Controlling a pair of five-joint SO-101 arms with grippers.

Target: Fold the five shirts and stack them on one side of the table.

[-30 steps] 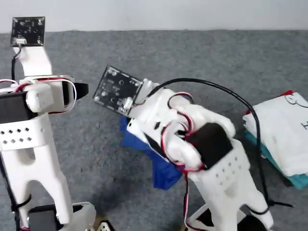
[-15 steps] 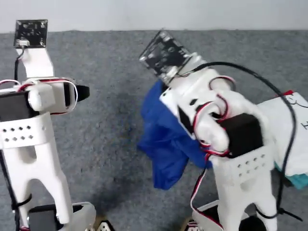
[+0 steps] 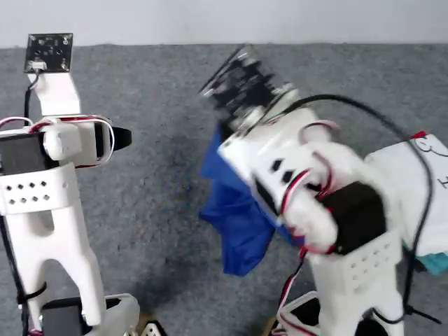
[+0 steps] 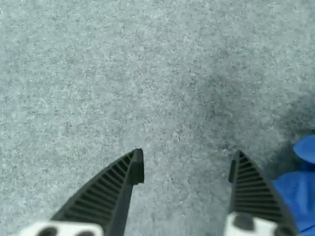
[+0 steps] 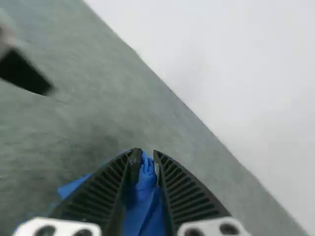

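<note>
Grey felt-like covering spreads over the whole table (image 3: 154, 161), with a pale wall (image 3: 210, 21) behind its far edge. On my right wrist view the right gripper (image 5: 142, 162) has its black ribbed fingers (image 5: 98, 194) clenched on a fold of the crumpled blue cotton shirt (image 5: 143, 184). The cloth is pinched right at the tips and bunches back between the two fingers toward the wrist. From the high view the same shirt (image 3: 238, 217) hangs from under the right arm (image 3: 315, 203) near the middle of the table, its lower part heaped on the grey covering. The left gripper (image 4: 187, 164) hovers over bare covering, its fingers (image 4: 115, 184) spread wide with nothing between them. A corner of the blue shirt (image 4: 298, 182) shows just beside one finger; I cannot tell whether it touches. At the table's right edge in the high view sits a stack of folded shirts (image 3: 420, 189), white on top with teal and red edges showing under it.
</note>
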